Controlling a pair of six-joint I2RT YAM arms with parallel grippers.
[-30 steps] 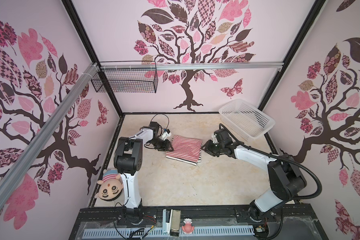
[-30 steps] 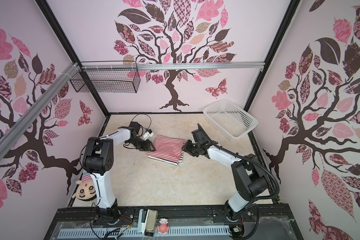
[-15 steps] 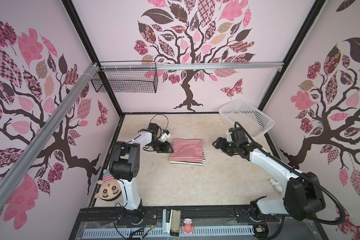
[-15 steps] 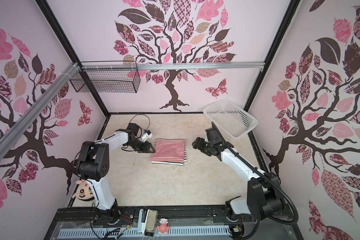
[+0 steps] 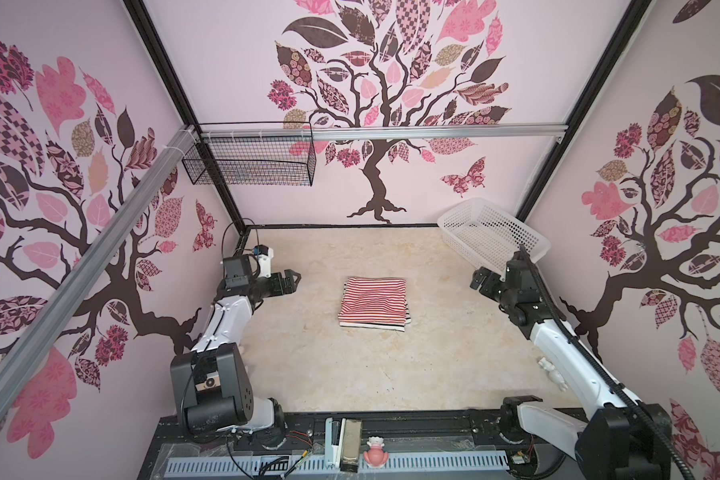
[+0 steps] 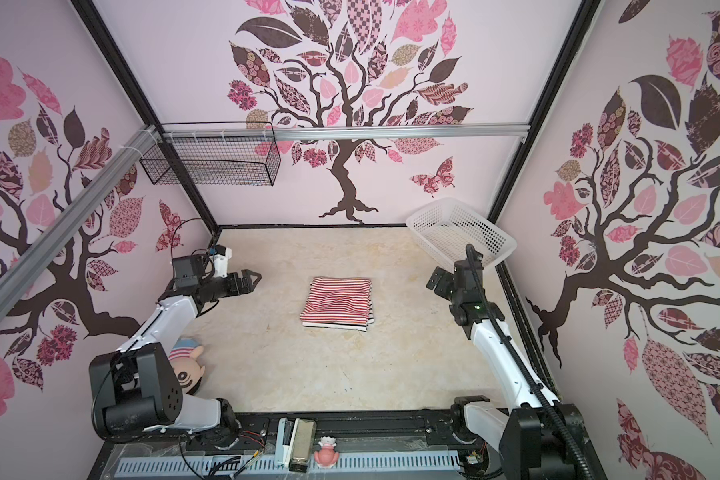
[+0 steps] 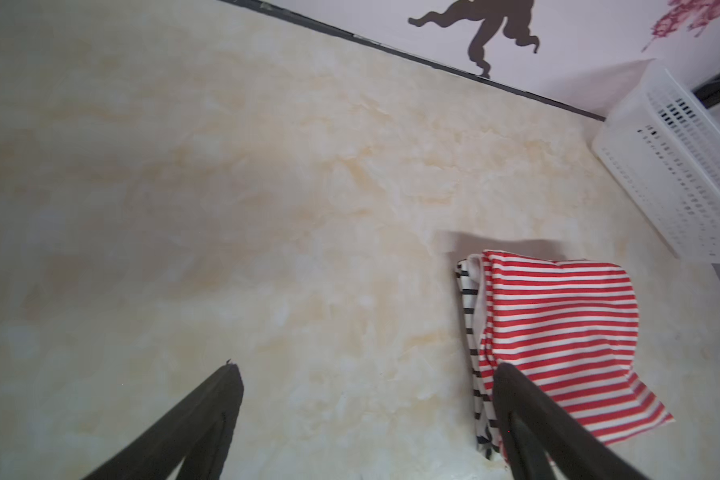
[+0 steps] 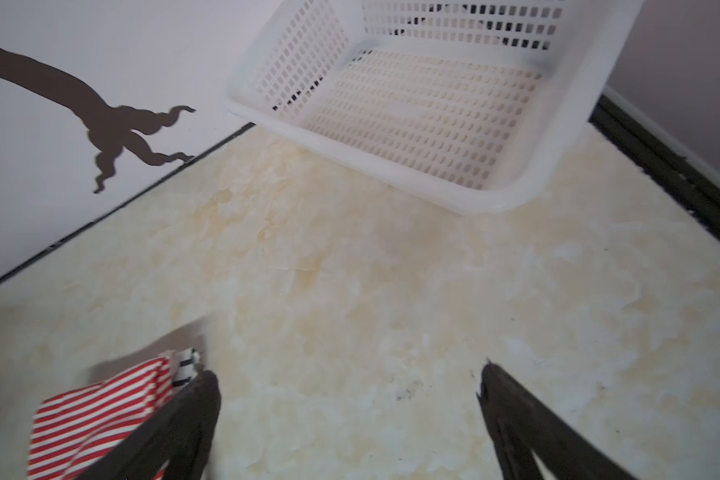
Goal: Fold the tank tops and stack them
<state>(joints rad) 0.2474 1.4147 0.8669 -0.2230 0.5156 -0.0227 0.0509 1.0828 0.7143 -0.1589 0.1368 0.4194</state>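
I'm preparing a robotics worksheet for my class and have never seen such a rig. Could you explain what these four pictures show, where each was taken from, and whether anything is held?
This is a robot with two arms on a table. Two pictures look down from overhead, side by side. The other two come from a camera on each wrist. In the middle lie two folded tops, the red-and-white tank top stacked on the black-and-white tank top. A white perforated basket sits tilted in the far right corner. The left tool and right tool are open, clear of the stack, holding nothing.
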